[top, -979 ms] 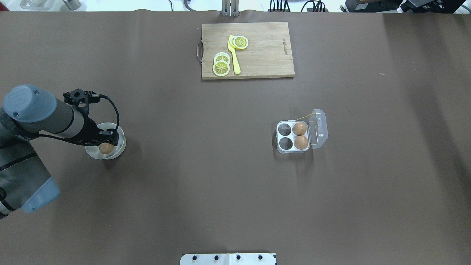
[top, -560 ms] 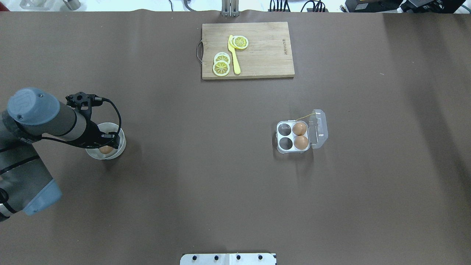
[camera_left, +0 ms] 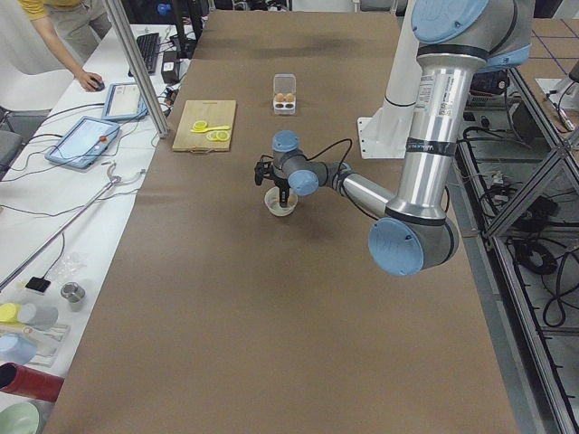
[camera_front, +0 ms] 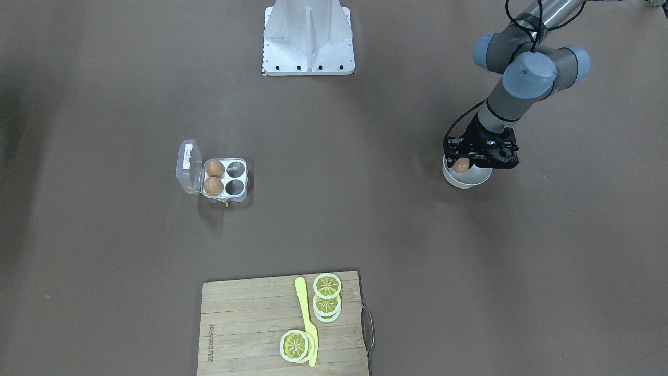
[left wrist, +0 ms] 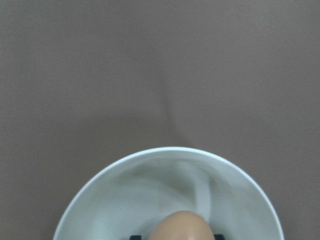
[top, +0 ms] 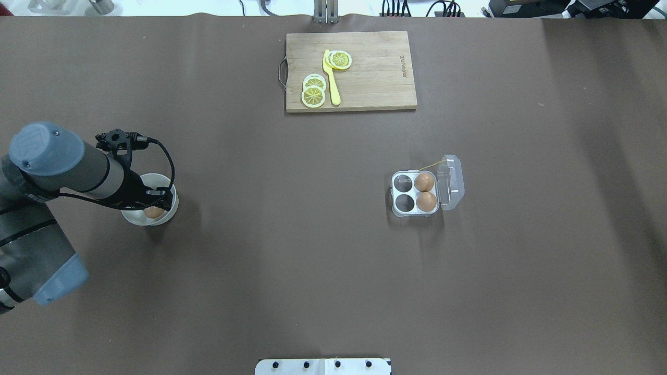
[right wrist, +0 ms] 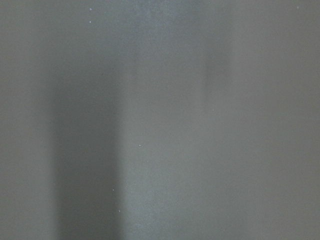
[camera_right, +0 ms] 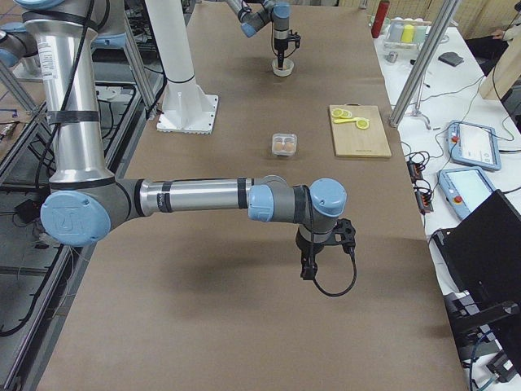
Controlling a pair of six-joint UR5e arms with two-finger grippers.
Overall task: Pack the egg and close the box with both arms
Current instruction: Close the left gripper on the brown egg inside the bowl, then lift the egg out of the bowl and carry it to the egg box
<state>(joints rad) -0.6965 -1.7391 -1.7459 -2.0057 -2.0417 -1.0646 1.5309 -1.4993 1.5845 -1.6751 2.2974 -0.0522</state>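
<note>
Brown and smooth, the egg sits between the two black fingers of your left pincer, which is drawn in narrow and grips it by both sides. Directly beneath that pincer is the white bowl, and the egg is inside its rim. You cannot tell whether the egg touches the bowl's floor. The box lies well apart from the left pincer, far off toward the robot's right on the table. Its clear lid is swung open on the side away from the pincer. Two more eggs fill the cups beside the lid, and the two cups nearer the pincer are bare. Beyond the pincer, farther from the robot, a wooden cutting board carries yellow citrus slices. Your right pincer hangs high over bare table, well away from everything. It shows only from the side, so you cannot tell how its jaws stand.
</note>
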